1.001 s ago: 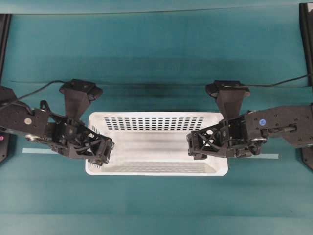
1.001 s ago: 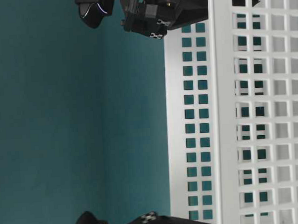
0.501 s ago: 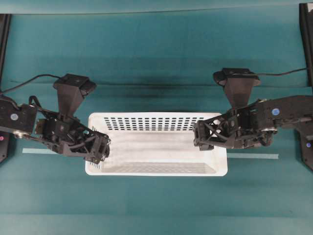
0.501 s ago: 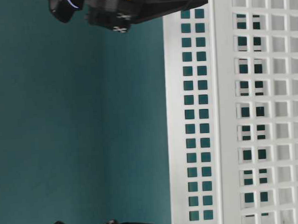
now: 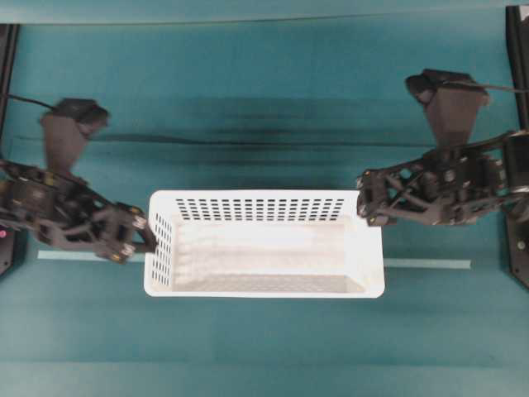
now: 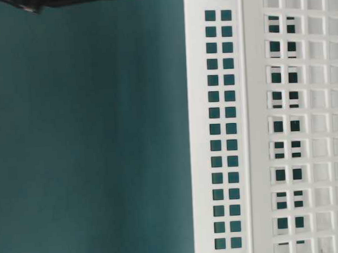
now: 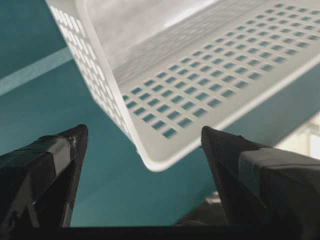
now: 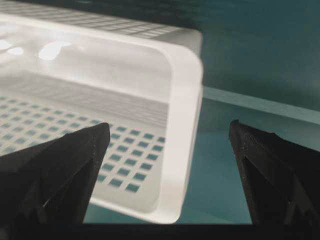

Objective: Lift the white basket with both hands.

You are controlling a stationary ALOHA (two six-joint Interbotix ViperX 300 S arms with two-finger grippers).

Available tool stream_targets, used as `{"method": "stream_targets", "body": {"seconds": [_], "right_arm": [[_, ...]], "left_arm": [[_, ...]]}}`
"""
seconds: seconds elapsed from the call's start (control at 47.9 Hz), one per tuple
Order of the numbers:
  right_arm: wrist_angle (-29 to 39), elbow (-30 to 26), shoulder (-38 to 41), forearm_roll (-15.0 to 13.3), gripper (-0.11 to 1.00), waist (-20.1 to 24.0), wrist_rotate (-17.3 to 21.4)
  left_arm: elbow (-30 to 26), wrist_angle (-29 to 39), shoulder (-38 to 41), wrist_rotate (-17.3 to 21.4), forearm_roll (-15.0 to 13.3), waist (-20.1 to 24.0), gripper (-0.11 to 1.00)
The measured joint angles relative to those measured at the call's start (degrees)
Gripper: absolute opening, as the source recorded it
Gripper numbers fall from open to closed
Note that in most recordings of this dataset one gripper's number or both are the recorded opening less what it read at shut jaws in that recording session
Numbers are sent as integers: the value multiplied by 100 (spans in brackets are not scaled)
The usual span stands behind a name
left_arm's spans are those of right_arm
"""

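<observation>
The white basket (image 5: 248,208) rests on the teal table, long side across the overhead view. My left gripper (image 5: 135,237) is just outside the basket's left end, jaws open. In the left wrist view the basket's (image 7: 210,75) near corner hangs between the spread fingers (image 7: 50,165) of the left gripper (image 7: 144,129), ahead of their tips and ungripped. My right gripper (image 5: 365,205) hovers open at the right end's far corner. In the right wrist view the rounded rim of the basket (image 8: 180,100) runs between the wide-apart jaws of the right gripper (image 8: 168,126).
A pale tape strip (image 5: 70,254) runs across the table behind the basket, showing again on the right (image 5: 430,264). Black frame posts (image 5: 7,50) stand at both side edges. In the table-level view a bit of black arm (image 6: 38,3) crosses one corner beside the basket (image 6: 220,129).
Both arms have drawn back outward from over the basket's ends, the wrists swinging toward the far side. The grippers stayed open. The basket has not moved.
</observation>
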Motion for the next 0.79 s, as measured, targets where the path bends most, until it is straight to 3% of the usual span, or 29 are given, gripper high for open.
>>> {"method": "stream_targets", "body": {"seconds": [0.125, 0.313, 0.626, 0.793], "right_arm": [[-580, 88, -325, -114, 99, 35, -510], [-1749, 404, -642, -167, 99, 44, -1424], [-3322, 809, -1213, -176, 98, 44, -2830], [-3595, 1002, -1538, -176, 98, 53, -3700]], "left_arm": [[132, 0, -475, 44, -9, 0, 91], [343, -132, -1160, 580, -9, 0, 91], [475, -1028, -1828, 2575, 0, 0, 91], [475, -1529, -1916, 3560, 0, 9, 91]]}}
